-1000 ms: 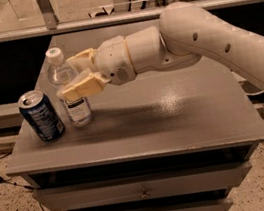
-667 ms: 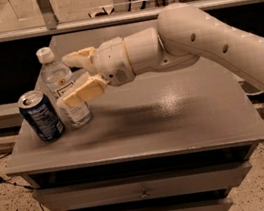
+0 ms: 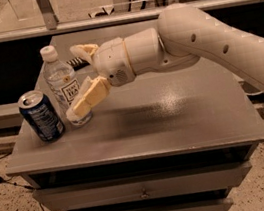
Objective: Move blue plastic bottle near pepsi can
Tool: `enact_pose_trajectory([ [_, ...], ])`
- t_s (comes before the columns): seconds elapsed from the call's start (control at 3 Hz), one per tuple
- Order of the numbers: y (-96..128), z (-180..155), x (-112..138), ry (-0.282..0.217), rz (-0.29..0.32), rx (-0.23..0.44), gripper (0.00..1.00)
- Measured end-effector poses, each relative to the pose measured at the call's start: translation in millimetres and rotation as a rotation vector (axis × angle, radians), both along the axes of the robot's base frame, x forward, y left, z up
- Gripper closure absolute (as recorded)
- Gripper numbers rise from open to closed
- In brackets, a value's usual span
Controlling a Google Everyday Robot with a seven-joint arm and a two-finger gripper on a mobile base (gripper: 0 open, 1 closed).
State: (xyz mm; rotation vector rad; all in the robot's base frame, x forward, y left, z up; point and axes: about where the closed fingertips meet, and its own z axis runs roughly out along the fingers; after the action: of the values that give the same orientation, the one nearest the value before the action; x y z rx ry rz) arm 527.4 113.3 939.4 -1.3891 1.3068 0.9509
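**Gripper at the release of the bottle.** The gripper (image 3: 76,82) lay at the end of the arm, which came in from the right. Its two fingers were spread wide and apparently clamped nothing. The far finger sat behind the bottle's shoulder, and the near finger crossed in front of its base.

Between the fingers stood the blue plastic bottle (image 3: 58,74), base on the table (image 3: 174,115), leaning slightly away from the wrist. Just beyond the fingertips, on the side away from the arm, stood the pepsi can (image 3: 41,117). It was upright and close beside the bottle, seemingly not touching it.

The placement appeared all but complete, and the step in hand was judged to be the release. It would be done well by drawing straight back toward the wrist with no sideways sweep. Otherwise the near finger could catch the light bottle's base and topple it into the can.
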Motion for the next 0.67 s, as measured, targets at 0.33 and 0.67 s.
enact_pose_trajectory([
  [0.33,-39,-1,28,0.023,-0.055,0.019,0.00],
  [0.67,-102,4,69,0.036,-0.151,0.041,0.00],
])
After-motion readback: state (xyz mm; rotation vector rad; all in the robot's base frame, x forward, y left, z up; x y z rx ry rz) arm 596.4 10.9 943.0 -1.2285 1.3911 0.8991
